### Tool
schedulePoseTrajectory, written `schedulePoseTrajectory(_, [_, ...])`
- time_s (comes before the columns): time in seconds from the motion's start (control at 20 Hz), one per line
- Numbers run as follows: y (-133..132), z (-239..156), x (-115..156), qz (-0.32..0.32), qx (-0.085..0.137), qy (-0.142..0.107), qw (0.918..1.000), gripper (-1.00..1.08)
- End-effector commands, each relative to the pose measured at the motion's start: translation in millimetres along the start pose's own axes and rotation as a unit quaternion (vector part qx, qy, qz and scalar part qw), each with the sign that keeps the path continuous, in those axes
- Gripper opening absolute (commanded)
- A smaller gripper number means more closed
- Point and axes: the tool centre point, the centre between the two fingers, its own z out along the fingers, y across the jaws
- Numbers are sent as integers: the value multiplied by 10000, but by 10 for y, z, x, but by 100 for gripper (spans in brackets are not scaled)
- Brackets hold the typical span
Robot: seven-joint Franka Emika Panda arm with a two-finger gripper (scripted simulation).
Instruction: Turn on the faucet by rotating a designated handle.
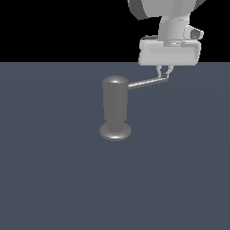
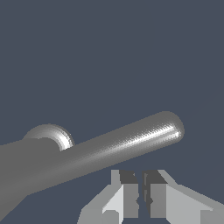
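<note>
I am seeing the floor (image 1: 54,179), and one faucet (image 1: 115,108) is standing upright on it. One handle (image 1: 146,82) is sticking out toward the exterior view's right. My one end effector (image 1: 164,74) is sitting at the handle's tip, fingers nearly together, gripping nothing.

Faucet (image 1: 115,108) upright on floor (image 1: 54,179); handle (image 1: 146,82) projects from near faucet top toward exterior view's right; gripper (image 1: 164,72) above, at handle tip.
</note>
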Motion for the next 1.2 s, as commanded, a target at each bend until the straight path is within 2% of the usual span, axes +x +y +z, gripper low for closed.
schedulePoseTrajectory(0.0, [-22, 94, 73, -2, 6, -44, 10000, -100])
schedulePoseTrajectory(1.15, [-24, 158, 618, 71, 1, -91, 9999, -100])
